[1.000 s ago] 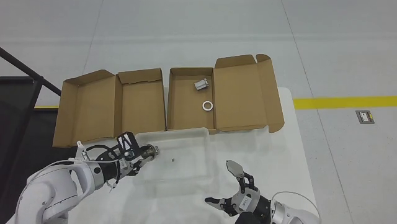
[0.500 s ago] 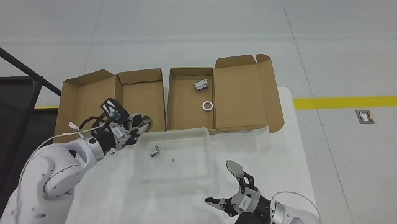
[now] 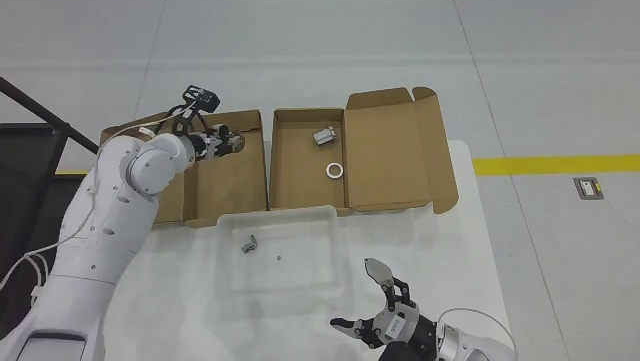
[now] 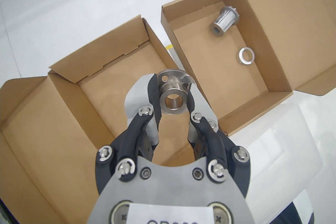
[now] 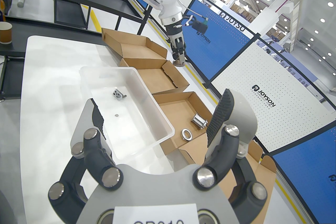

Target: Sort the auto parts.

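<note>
brand logo on white pegboard

Counted: two boxes; one tray; four metal parts: hub, pulley, ring, bracket; one cup.

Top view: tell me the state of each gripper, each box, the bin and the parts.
Left gripper, shut on bushing.
Right gripper, open, empty.
Left box, open, no parts seen inside.
Right box, open, holds pulley and ring.
Bin, holds a bracket.
</note>
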{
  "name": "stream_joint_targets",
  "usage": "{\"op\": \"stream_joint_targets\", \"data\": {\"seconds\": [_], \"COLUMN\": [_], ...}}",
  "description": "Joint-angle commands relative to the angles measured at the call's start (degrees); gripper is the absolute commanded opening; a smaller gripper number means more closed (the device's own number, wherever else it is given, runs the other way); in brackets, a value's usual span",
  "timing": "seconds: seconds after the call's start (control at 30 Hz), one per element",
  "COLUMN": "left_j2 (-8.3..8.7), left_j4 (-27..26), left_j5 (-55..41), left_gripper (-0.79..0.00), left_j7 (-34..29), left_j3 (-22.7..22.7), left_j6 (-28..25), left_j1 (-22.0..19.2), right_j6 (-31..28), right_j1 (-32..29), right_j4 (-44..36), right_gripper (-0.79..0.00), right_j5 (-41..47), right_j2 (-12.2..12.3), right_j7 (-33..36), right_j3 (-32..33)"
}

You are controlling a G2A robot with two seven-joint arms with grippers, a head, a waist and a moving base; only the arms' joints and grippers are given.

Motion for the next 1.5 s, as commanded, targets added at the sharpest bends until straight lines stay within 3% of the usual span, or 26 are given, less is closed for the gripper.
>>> {"op": "stream_joint_targets", "data": {"seconds": [0.0,0.37,0.43,0.47,0.5,0.6,0.83,1.0,1.17,1.27,1.33,1.47], "left_j2": [-1.04,-6.06,-6.71,-6.99,-7.24,-7.78,-7.95,-6.56,-3.50,-1.05,1.03,4.47], "left_j4": [4.5,17.5,19.1,19.8,20.5,22.3,25.2,24.6,19.6,12.8,5.6,-10.2], "left_j5": [0.4,4.5,4.3,4.2,4.1,3.9,1.9,-0.7,-4.2,-4.6,-4.8,-4.1], "left_gripper": [-0.785,-0.785,-0.514,-0.453,-0.342,-0.145,-0.157,-0.163,-0.142,-0.129,-0.117,-0.111], "left_j7": [0.2,4.7,5.0,5.2,5.4,5.8,6.6,6.9,6.1,5.2,4.1,1.2], "left_j3": [2.5,10.5,10.9,11.1,11.2,11.4,10.1,7.6,3.6,0.6,-2.4,-8.7], "left_j6": [-0.6,1.7,1.4,1.3,1.1,0.2,-4.7,-14.4,-28.2,-32.8,-34.0,-32.1], "left_j1": [-2.0,-6.9,-7.5,-7.8,-8.0,-8.8,-10.2,-10.0,-7.0,-2.8,1.7,11.6], "right_j6": [0.0,0.0,0.0,0.0,0.0,0.0,0.0,0.0,0.0,0.0,0.0,0.0], "right_j1": [0.0,0.0,0.0,0.0,0.0,0.0,0.0,0.0,0.0,0.0,0.0,0.0], "right_j4": [0.0,0.0,0.0,0.0,0.0,0.0,0.0,0.0,0.0,0.0,0.0,0.0], "right_gripper": [0.000,0.000,0.000,0.000,0.000,0.000,0.000,0.000,0.000,0.000,0.000,0.000], "right_j5": [0.0,0.0,0.0,0.0,0.0,0.0,0.0,0.0,0.0,0.0,0.0,0.0], "right_j2": [0.0,0.0,0.0,0.0,0.0,0.0,0.0,0.0,0.0,0.0,0.0,0.0], "right_j7": [0.0,0.0,0.0,0.0,0.0,0.0,0.0,0.0,0.0,0.0,0.0,0.0], "right_j3": [0.0,0.0,0.0,0.0,0.0,0.0,0.0,0.0,0.0,0.0,0.0,0.0]}}
